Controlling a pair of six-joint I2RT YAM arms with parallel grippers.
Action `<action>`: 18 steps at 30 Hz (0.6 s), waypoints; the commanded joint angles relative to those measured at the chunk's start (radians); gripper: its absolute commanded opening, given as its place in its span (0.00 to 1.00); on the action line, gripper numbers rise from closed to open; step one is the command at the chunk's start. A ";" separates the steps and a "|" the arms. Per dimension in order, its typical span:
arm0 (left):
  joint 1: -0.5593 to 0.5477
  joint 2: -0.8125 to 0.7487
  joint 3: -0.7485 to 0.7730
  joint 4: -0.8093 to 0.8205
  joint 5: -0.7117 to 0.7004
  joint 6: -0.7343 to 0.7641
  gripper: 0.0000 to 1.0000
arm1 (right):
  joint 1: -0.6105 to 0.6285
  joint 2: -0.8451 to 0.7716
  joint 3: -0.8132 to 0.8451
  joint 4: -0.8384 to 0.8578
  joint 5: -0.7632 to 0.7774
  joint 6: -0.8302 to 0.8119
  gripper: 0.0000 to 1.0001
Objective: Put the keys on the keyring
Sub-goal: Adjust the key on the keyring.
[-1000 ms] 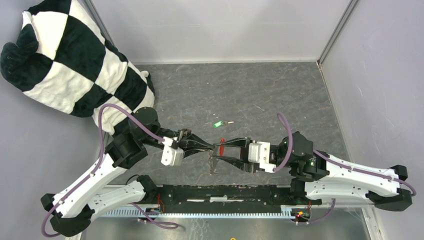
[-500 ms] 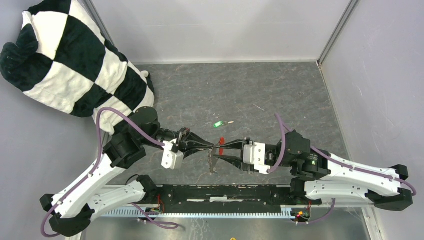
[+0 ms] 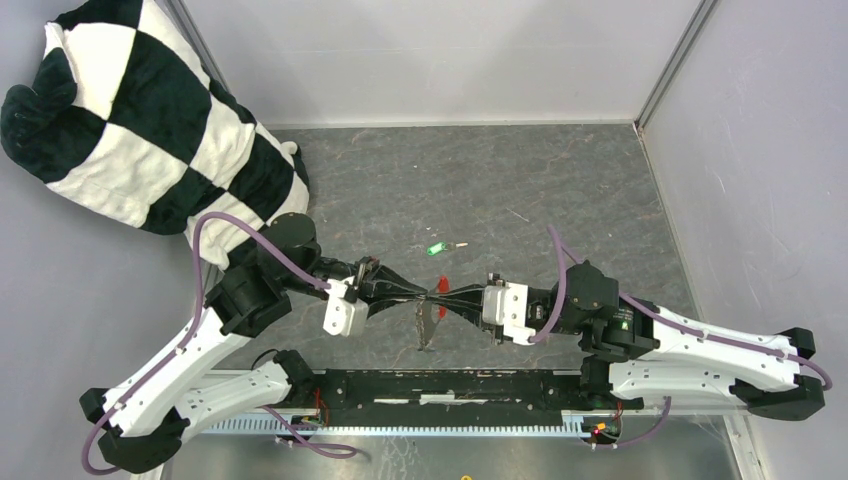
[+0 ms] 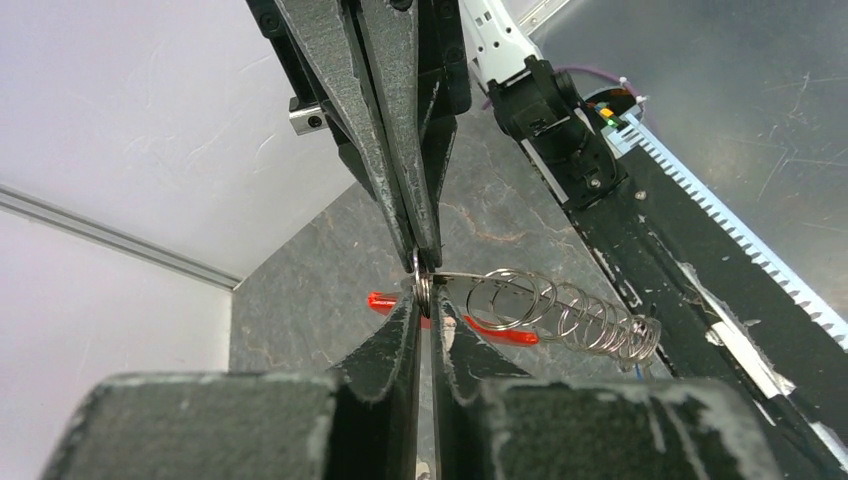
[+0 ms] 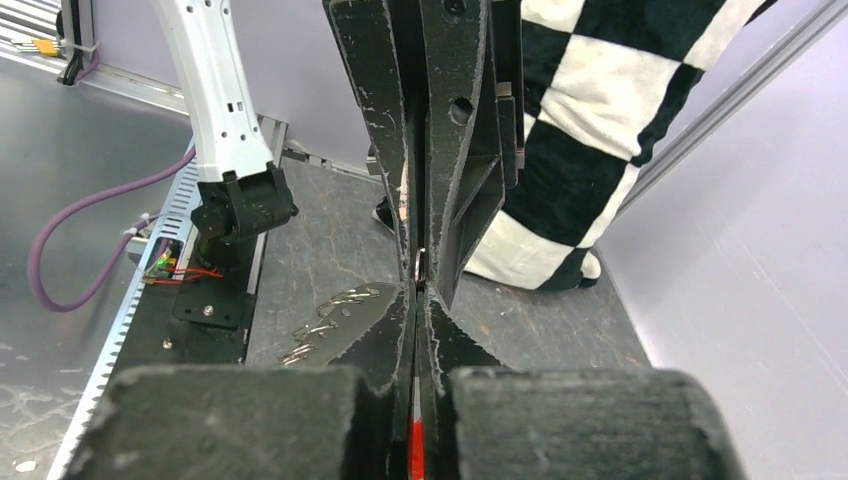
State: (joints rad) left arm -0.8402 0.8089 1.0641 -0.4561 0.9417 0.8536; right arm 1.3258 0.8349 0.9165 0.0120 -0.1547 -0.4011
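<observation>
The keyring (image 3: 438, 297) hangs in the air between the two grippers, which meet tip to tip above the table. My left gripper (image 4: 424, 298) is shut on the thin ring (image 4: 423, 288). From the opposite side, my right gripper (image 5: 417, 292) is shut on the same ring (image 5: 420, 265). The red tag (image 4: 503, 333) shows beside the ring and also between the right jaws. A chain of small silver rings (image 4: 585, 322) (image 3: 428, 326) trails off the ring and dangles below the grippers. One key with a green head (image 3: 436, 249) lies on the table just behind the grippers.
A black-and-white checked cushion (image 3: 140, 130) fills the back left corner, near the left arm's wrist. Grey walls (image 3: 740, 180) close in the table at the back and right. The arms' black base rail (image 3: 450, 388) runs along the near edge.
My right gripper was open; it has shut on the ring. The left gripper has held the ring throughout.
</observation>
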 commanded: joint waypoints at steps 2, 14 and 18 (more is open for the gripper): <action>-0.005 -0.005 0.021 0.007 -0.018 -0.062 0.25 | 0.000 0.009 0.082 -0.075 0.066 0.042 0.01; -0.005 0.033 0.062 -0.109 -0.041 -0.146 0.27 | -0.001 0.185 0.347 -0.430 0.073 0.065 0.01; -0.005 0.048 0.089 -0.175 -0.040 -0.121 0.16 | -0.001 0.229 0.416 -0.490 0.081 0.073 0.01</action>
State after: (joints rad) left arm -0.8391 0.8429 1.0958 -0.5728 0.8879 0.7616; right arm 1.3266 1.0393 1.2388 -0.4469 -0.0929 -0.3424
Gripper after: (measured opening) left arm 0.207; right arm 0.011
